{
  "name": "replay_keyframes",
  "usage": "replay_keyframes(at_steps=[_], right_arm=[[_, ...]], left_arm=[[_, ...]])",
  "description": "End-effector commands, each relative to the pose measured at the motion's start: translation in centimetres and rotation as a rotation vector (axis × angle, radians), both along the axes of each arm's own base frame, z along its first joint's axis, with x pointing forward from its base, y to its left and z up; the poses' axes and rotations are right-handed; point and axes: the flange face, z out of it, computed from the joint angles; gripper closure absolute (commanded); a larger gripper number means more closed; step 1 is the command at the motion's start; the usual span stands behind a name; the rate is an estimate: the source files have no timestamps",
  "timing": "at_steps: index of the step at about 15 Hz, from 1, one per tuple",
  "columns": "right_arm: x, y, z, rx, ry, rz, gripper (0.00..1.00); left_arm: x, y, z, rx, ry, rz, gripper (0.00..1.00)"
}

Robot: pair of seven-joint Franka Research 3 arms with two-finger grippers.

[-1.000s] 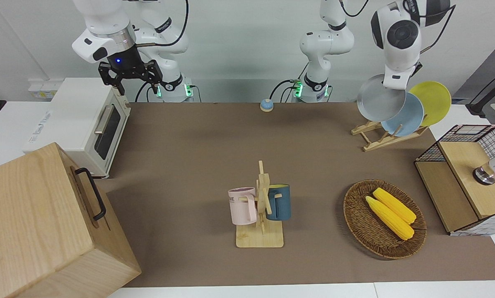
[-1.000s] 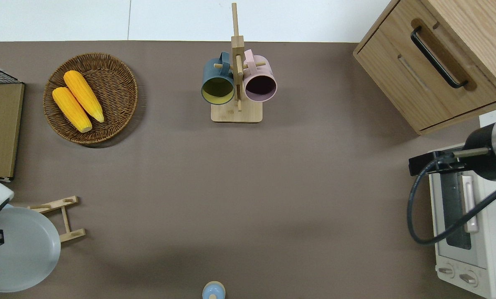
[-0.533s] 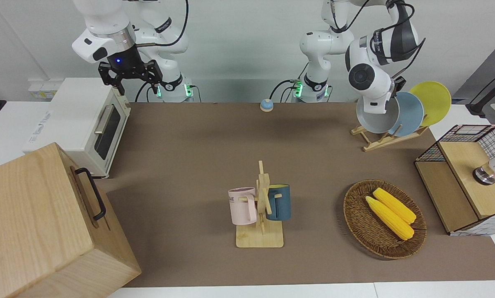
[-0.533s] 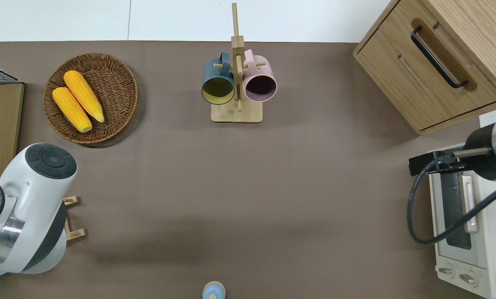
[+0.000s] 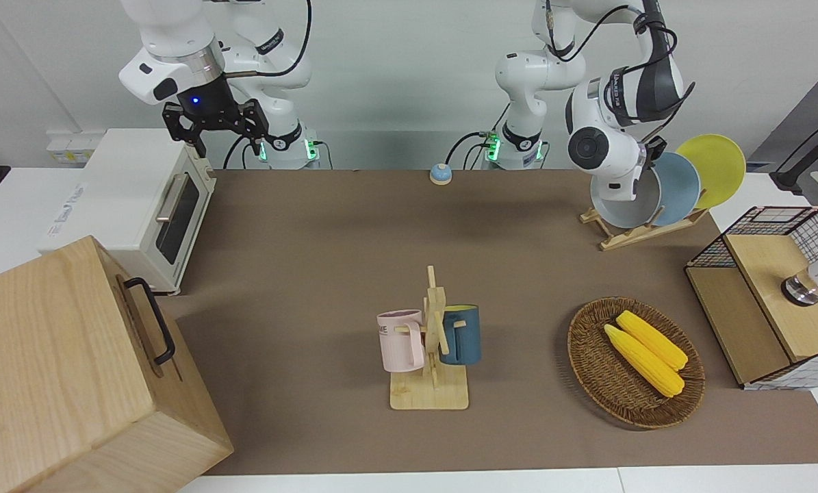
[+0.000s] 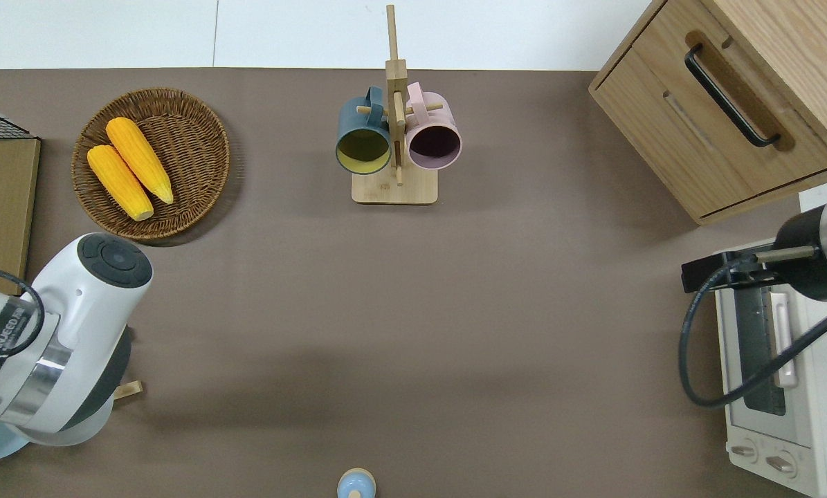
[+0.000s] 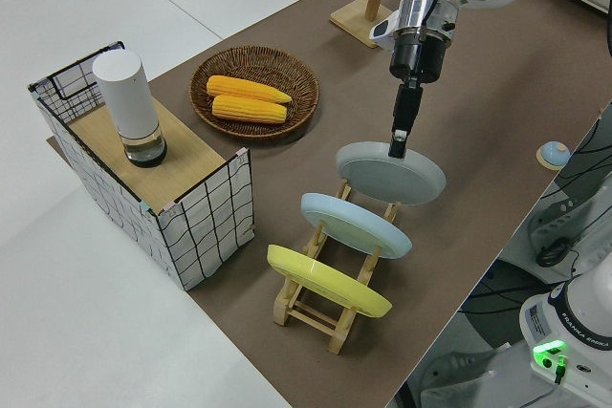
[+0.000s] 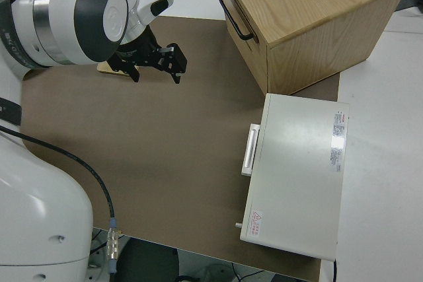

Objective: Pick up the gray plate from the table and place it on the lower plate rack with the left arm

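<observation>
My left gripper (image 7: 399, 143) is shut on the upper rim of the gray plate (image 7: 392, 174). It holds the plate tilted at the end slot of the light-wood plate rack (image 7: 316, 308), on the side toward the right arm's end of the table. In the front view the arm's wrist hides part of the gray plate (image 5: 617, 211). A sky-blue plate (image 5: 681, 183) and a yellow plate (image 5: 718, 168) stand in the rack's (image 5: 628, 236) other slots. I cannot tell whether the gray plate rests on the rails. My right gripper (image 5: 215, 129) is open and parked.
A mug stand (image 5: 430, 349) with two mugs stands mid-table. A wicker basket (image 5: 590, 370) holds two corn cobs. A wire-sided box (image 5: 771, 287) is at the left arm's end. A toaster oven (image 5: 135, 205) and a wooden cabinet (image 5: 73, 370) are at the right arm's end. A small blue bell (image 5: 440, 174) sits near the robots.
My left arm has turned and brought the gray plate down from above the rack to its end slot. The right arm has not moved.
</observation>
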Motion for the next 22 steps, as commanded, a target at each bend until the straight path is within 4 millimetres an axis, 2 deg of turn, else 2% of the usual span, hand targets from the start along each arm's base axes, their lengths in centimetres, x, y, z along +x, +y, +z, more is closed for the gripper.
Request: replay_keyframes(at_steps=[1, 4, 13, 15, 16, 18, 22], right_arm=[[-0.2, 0.0, 0.3, 0.006, 0.005, -0.002, 0.011], [-0.3, 0.1, 0.3, 0.006, 0.007, 0.001, 0.011], [-0.3, 0.1, 0.3, 0.006, 0.007, 0.0, 0.011], [-0.2, 0.0, 0.3, 0.006, 0.007, 0.0, 0.011], [-0.3, 0.1, 0.3, 0.006, 0.007, 0.001, 0.011], [-0.3, 0.1, 0.3, 0.006, 0.007, 0.0, 0.013], [-0.3, 0.1, 0.3, 0.006, 0.007, 0.0, 0.011]], left_arm=[[0.5, -1.0, -1.2, 0.066, -0.004, -0.007, 1.0], [0.7, -2.0, -2.0, 0.088, -0.02, -0.011, 1.0], [0.9, -2.1, -3.2, 0.092, -0.003, -0.005, 1.0], [0.9, -2.1, -3.2, 0.09, -0.003, -0.008, 0.55], [0.9, -2.1, -3.2, 0.089, -0.003, -0.008, 0.41], [1.0, -2.1, -3.1, 0.089, -0.004, -0.008, 0.01], [1.3, -2.2, -2.6, 0.079, -0.01, -0.011, 0.0]])
